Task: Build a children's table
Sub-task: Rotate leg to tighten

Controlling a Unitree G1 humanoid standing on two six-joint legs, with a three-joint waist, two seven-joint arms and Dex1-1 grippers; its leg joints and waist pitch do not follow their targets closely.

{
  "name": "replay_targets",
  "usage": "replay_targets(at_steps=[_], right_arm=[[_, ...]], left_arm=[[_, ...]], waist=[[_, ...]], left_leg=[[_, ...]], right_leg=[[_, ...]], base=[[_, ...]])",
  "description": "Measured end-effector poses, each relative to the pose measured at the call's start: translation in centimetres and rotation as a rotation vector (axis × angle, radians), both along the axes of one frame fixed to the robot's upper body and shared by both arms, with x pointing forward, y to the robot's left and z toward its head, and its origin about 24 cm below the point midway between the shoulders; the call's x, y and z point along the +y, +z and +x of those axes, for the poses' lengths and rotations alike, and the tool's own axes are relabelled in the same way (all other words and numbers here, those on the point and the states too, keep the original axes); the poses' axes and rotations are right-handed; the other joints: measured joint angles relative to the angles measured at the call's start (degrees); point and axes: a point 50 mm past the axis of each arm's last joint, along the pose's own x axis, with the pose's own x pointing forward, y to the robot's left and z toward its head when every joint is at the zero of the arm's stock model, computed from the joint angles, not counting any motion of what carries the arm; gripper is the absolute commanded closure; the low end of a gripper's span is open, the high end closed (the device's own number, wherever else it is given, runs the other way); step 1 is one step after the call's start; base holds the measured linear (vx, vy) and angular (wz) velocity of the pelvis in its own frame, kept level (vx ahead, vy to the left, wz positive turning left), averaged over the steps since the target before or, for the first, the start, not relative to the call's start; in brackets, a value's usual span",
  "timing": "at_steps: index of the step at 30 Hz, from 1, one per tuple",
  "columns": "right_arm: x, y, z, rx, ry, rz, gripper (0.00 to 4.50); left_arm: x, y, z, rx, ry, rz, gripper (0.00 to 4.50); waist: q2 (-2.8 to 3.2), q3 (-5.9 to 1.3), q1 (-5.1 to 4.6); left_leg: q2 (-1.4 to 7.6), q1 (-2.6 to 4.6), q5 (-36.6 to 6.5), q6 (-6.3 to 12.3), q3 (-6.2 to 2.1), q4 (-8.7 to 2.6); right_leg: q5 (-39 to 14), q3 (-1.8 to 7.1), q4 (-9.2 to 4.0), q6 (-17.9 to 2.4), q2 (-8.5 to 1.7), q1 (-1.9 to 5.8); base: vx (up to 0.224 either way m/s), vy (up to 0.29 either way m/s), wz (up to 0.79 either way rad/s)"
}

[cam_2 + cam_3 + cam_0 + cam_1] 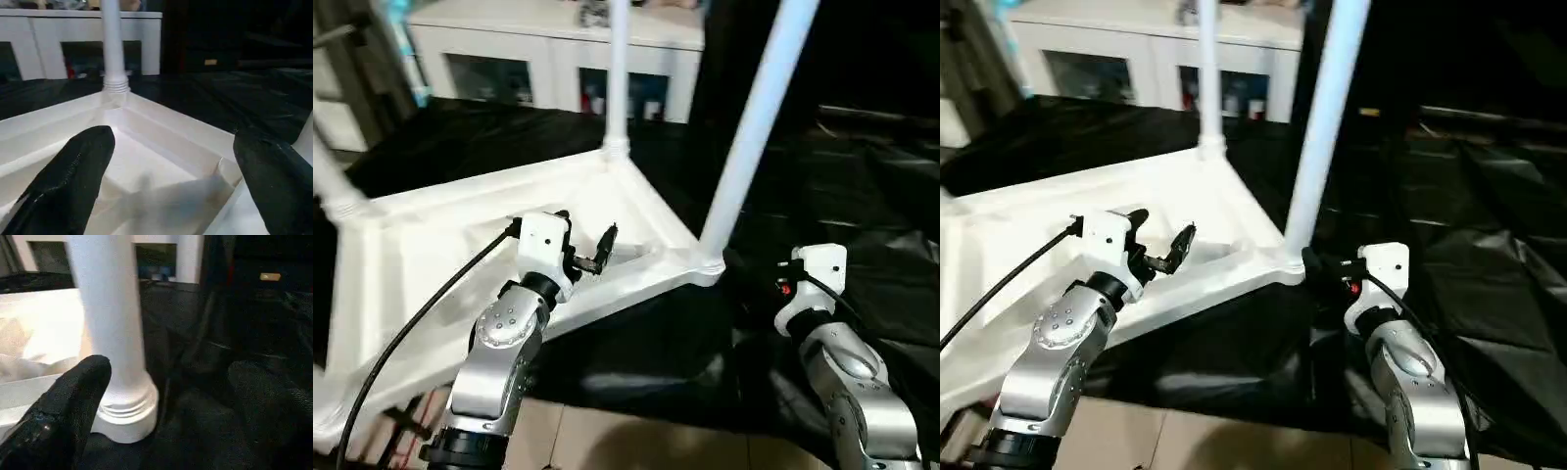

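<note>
Upturned table top on the black-draped worktop, legs standing in its sockets. Left gripper and right gripper: jaws wide, empty. Legs being seated; next, probably clasp the near leg.

White plastic children's table upside down on black sheeting, tapered legs seated upright in corner sockets.
</note>
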Motion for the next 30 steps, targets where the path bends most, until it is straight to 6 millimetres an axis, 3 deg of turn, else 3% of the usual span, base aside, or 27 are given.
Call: replay_targets(at_steps=[8,16,22,30], right_arm=[[-0.2,0.2,-0.2,-0.007,0.000,-0.006,0.00],[-0.6,0.4,-0.3,-0.012,-0.014,-0.012,0.00],[-0.7,0.4,-0.3,-0.013,-0.015,-0.016,0.00],[-0.9,0.3,-1.1,-0.009,0.047,-0.046,0.00]], left_arm=[[0.0,-0.1,-0.1,0.004,-0.003,0.008,0.09],[0.0,-0.2,-0.1,0.012,-0.004,0.010,0.09],[0.0,-0.2,-0.1,0.015,-0.004,0.010,0.09],[0.1,-0.3,-0.2,0.020,-0.010,0.006,0.09]], waist=[[0.07,-0.11,0.78],[0.02,-0.14,0.90],[0.02,-0.15,0.88],[-0.12,-0.12,0.99]], left_leg=[[0.01,0.13,-1.20,0.48,0.16,-0.22],[0.02,0.11,-2.69,1.14,0.00,1.14],[0.06,0.19,-2.81,1.32,-0.08,1.37],[0.01,0.95,-3.16,0.77,-0.26,1.50]], right_leg=[[-1.74,-0.08,0.53,-0.87,0.02,0.02],[-3.67,-0.08,2.06,-1.54,-0.04,0.06],[-3.73,-0.12,2.17,-1.50,-0.03,0.20],[-3.86,-0.25,1.96,-1.27,-0.07,1.68]], base=[[0.084,-0.007,0.01],[0.041,0.000,0.01],[0.000,0.000,0.00],[0.000,0.002,0.03]])
